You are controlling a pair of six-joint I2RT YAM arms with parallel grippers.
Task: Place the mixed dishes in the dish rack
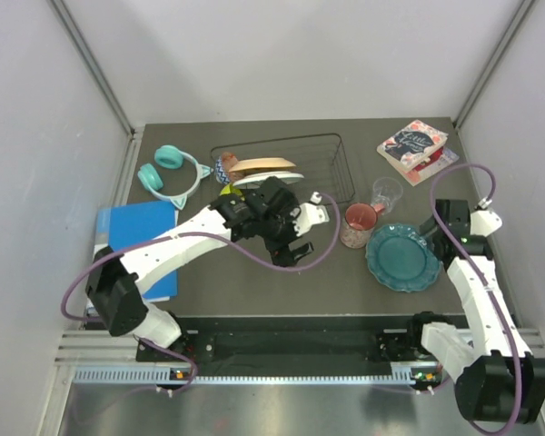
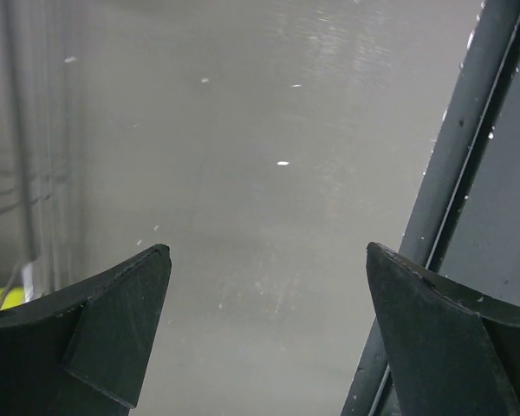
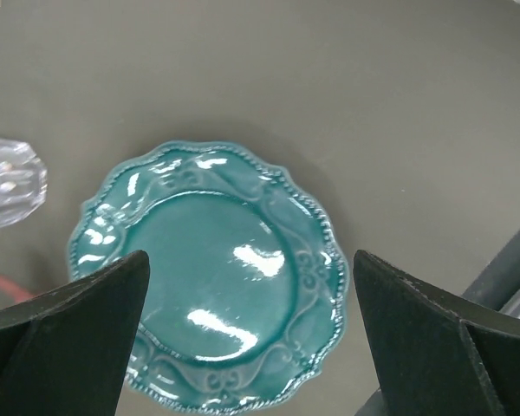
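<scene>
The black wire dish rack (image 1: 331, 163) stands at the back middle. A cream plate (image 1: 260, 165) and a white plate (image 1: 271, 179) lean in its left part. A red-blue patterned bowl (image 1: 224, 167) and a yellow-green bowl (image 1: 227, 191) show at the rack's left end. A pink floral mug (image 1: 357, 224) stands beside the teal scalloped plate (image 1: 402, 257), which lies flat at the right. My left gripper (image 1: 289, 254) is open and empty in front of the rack, over bare table (image 2: 268, 251). My right gripper (image 1: 436, 234) is open above the teal plate (image 3: 208, 269).
A clear glass (image 1: 387, 193) stands behind the mug and shows in the right wrist view (image 3: 9, 182). Teal cat-ear headphones (image 1: 168, 171) lie at the back left, a blue folder (image 1: 141, 238) at the left edge, floral books (image 1: 413, 145) at the back right.
</scene>
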